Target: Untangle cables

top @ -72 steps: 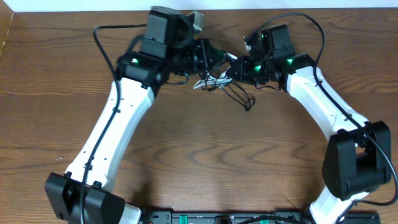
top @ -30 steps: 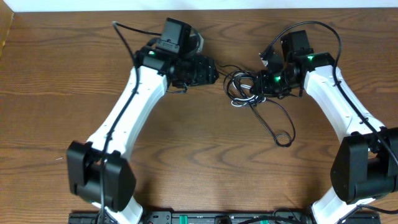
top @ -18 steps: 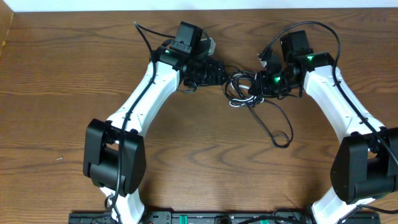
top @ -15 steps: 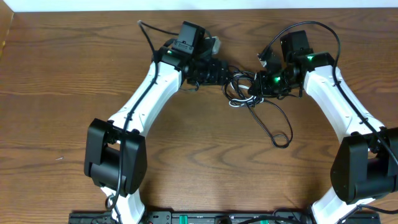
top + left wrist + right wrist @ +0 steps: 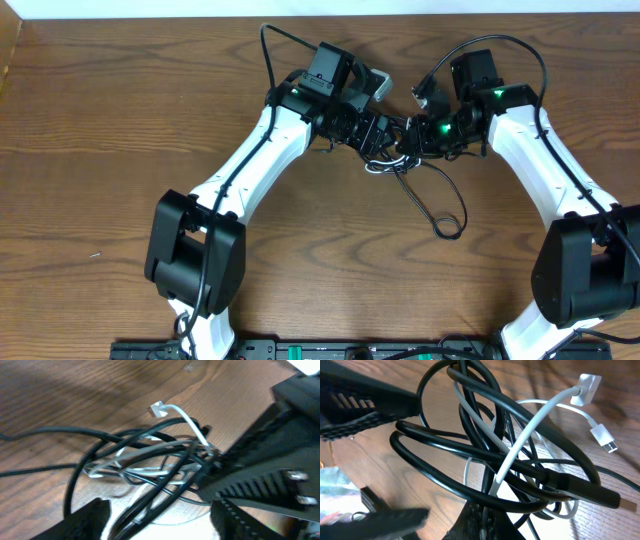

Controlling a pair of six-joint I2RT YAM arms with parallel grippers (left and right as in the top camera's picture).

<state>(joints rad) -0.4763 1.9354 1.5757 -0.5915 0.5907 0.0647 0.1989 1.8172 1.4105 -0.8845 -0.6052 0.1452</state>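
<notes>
The cables (image 5: 393, 155) form a knotted bundle of black and white cords at the back middle of the table. One black loop (image 5: 449, 222) trails off toward the front. My right gripper (image 5: 412, 140) is shut on strands at the bundle's right side, and the right wrist view shows its jaws (image 5: 487, 522) pinching black and white strands. My left gripper (image 5: 383, 135) is at the bundle's left side. In the left wrist view it stands open (image 5: 160, 527), with black strands running between its fingers (image 5: 90, 519). A white plug (image 5: 157, 409) sticks up from the bundle.
Two white plugs (image 5: 587, 382) and a black plug (image 5: 602, 496) hang off the bundle's far side. The two grippers are almost touching over the bundle. The table's back edge (image 5: 200, 14) lies just behind both wrists. Thick arm cables arch above each wrist.
My left arm has swung right, carrying its open gripper from beside the bundle onto it. The right gripper and the bundle have stayed almost in place.
</notes>
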